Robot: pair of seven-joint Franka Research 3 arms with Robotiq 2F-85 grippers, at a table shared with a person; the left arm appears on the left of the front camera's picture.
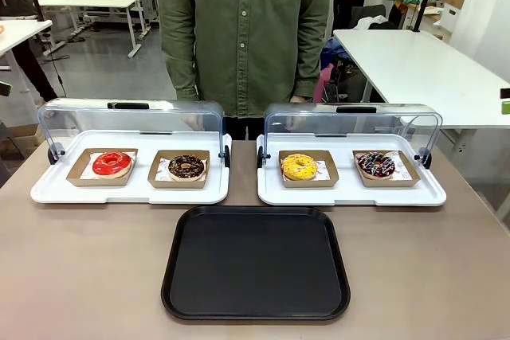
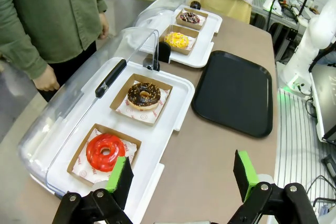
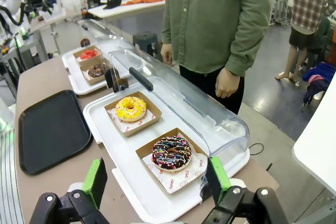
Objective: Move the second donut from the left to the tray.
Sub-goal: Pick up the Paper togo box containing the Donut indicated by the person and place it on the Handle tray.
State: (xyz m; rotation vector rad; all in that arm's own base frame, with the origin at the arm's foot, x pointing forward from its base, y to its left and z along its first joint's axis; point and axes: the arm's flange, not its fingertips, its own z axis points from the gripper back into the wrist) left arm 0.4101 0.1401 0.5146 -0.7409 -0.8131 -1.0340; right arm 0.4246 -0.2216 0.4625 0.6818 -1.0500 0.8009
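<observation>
The dark chocolate donut with pale sprinkles (image 1: 186,167) (image 2: 144,94) (image 3: 96,70) lies in its brown cardboard holder, second from the left, on the left white display tray (image 1: 127,190) whose clear lid is raised. The black tray (image 1: 256,263) (image 2: 234,91) (image 3: 51,129) lies bare on the table in front of both display trays. My left gripper (image 2: 182,173) hangs open above the table's left end, near the red donut (image 2: 105,151). My right gripper (image 3: 157,178) is open above the right display tray's near corner.
A red-iced donut (image 1: 111,163) sits left of the chocolate one. The right display tray (image 1: 351,189) holds a yellow donut (image 1: 299,166) (image 3: 130,108) and a dark donut with colourful sprinkles (image 1: 375,165) (image 3: 171,152). A person in a green shirt (image 1: 243,29) stands at the far side.
</observation>
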